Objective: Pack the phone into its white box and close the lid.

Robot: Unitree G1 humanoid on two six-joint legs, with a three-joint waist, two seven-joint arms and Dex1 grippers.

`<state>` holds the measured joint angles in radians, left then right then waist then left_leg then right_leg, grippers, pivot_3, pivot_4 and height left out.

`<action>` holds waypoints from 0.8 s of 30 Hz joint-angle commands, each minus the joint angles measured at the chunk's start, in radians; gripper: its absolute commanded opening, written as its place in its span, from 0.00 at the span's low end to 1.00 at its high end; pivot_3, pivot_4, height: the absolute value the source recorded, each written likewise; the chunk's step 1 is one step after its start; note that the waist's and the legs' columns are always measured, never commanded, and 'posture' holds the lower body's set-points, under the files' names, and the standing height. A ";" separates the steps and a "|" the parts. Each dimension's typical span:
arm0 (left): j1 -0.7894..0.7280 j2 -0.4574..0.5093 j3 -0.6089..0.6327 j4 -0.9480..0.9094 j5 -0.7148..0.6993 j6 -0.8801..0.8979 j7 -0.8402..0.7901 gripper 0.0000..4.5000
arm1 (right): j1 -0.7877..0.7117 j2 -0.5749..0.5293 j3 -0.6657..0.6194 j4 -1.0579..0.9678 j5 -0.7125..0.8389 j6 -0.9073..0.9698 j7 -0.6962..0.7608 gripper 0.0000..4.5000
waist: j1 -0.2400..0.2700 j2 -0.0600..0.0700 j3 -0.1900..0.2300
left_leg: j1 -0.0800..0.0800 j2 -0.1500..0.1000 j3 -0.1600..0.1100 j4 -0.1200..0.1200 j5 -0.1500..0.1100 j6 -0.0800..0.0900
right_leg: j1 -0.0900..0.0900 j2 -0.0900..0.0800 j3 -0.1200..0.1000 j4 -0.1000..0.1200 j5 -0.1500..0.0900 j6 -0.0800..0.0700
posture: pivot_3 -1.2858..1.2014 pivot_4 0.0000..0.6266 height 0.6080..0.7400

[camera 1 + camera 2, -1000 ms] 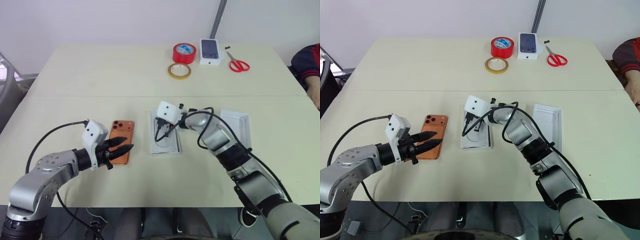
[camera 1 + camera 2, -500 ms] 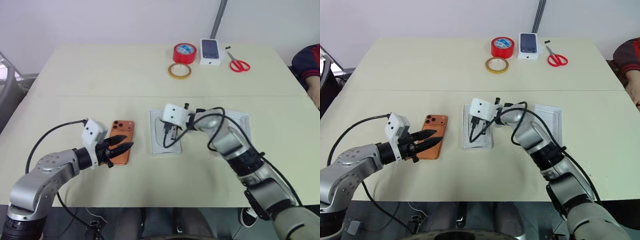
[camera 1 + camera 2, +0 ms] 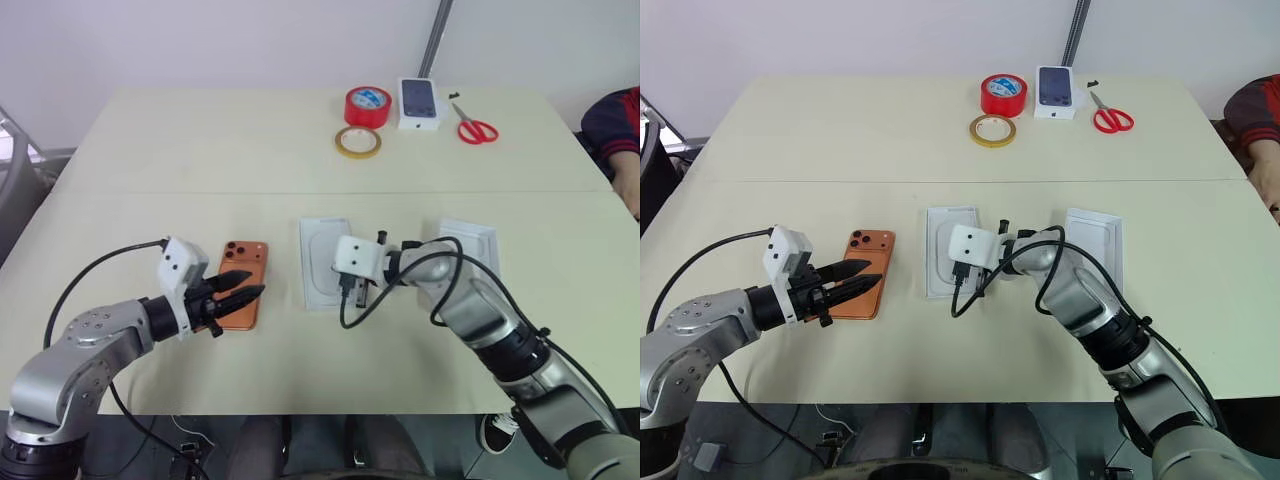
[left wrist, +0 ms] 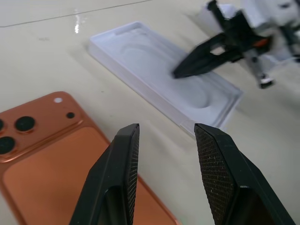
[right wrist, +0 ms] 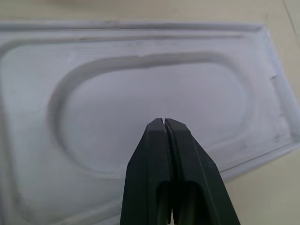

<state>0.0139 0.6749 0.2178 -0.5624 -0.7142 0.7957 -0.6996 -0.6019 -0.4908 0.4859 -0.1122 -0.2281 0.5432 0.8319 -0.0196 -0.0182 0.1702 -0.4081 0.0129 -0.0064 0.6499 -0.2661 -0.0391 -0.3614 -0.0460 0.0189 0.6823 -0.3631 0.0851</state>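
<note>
Cream counter (image 3: 150, 160) carries the white box (image 3: 322, 260) near its middle, lying flat and empty, with the orange phone (image 3: 240, 295) face down just to its left. Over the middle of the box's right side the right hand (image 3: 352, 293) hangs, fingers pressed together. The left hand (image 3: 240, 293) hovers over the phone, fingers apart, gripping nothing.
</note>
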 commanded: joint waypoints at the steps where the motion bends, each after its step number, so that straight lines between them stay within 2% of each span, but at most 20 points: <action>1: 0.013 0.023 0.019 -0.045 -0.018 -0.025 -0.024 0.43 | -0.029 0.015 -0.007 0.025 -0.026 -0.008 -0.028 0.01 | 0.001 0.000 0.000 | 0.000 0.000 0.000 0.000 0.000 0.000 | 0.000 0.000 0.000 0.000 0.000 0.000 | 0.52 0.24 1.00; 6: 0.024 0.030 0.018 -0.043 0.002 -0.045 -0.016 0.43 | -0.040 0.035 -0.017 0.024 -0.021 -0.017 -0.033 0.01 | 0.002 0.000 0.000 | 0.000 0.000 0.000 0.000 0.000 0.000 | 0.000 0.000 0.000 0.000 0.000 0.000 | 0.52 0.24 1.00; 10: -0.018 -0.024 0.106 0.028 -0.038 0.017 0.128 0.43 | -0.054 0.057 -0.054 -0.037 0.022 -0.024 -0.019 0.01 | 0.001 0.000 0.000 | 0.000 0.000 0.000 0.000 0.000 0.000 | 0.000 0.000 0.000 0.000 0.000 0.000 | 0.52 0.24 1.00; 13: -0.078 -0.052 0.172 0.111 -0.040 0.105 0.271 0.62 | -0.074 0.100 -0.067 -0.078 0.065 0.021 -0.009 0.00 | 0.000 0.000 0.000 | 0.000 0.000 0.000 0.000 0.000 0.000 | 0.000 0.000 0.000 0.001 0.000 0.000 | 0.52 0.24 1.00; 16: -0.126 -0.028 0.169 0.144 -0.018 0.212 0.359 0.95 | -0.088 0.149 -0.043 -0.085 0.081 0.070 -0.006 0.00 | -0.002 0.000 0.000 | 0.000 0.000 0.000 0.000 0.000 0.000 | -0.001 0.001 0.000 0.001 0.000 0.000 | 0.52 0.24 1.00; 20: -0.193 -0.007 0.138 0.206 -0.045 0.407 0.406 0.98 | -0.127 0.180 0.081 -0.031 0.030 0.095 0.028 0.00 | 0.000 0.000 0.000 | 0.000 0.000 0.000 0.001 0.000 0.000 | -0.001 0.001 0.000 0.001 0.000 0.000 | 0.52 0.24 1.00; 24: -0.220 0.006 0.105 0.208 -0.076 0.532 0.380 0.98 | -0.159 0.217 0.145 0.011 0.027 0.108 0.048 0.00 | 0.000 0.000 0.000 | 0.000 0.000 -0.001 0.001 0.000 0.000 | -0.001 0.001 -0.001 0.002 0.000 0.000 | 0.52 0.24 1.00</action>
<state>-0.2039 0.6697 0.3429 -0.3348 -0.7576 1.2698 -0.3006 -0.7232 -0.2932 0.6160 -0.0974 -0.1941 0.6473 0.8713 -0.0196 -0.0186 0.1699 -0.4083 0.0127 -0.0071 0.6508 -0.2657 -0.0396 -0.3625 -0.0453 0.0184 0.6843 -0.3631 0.0852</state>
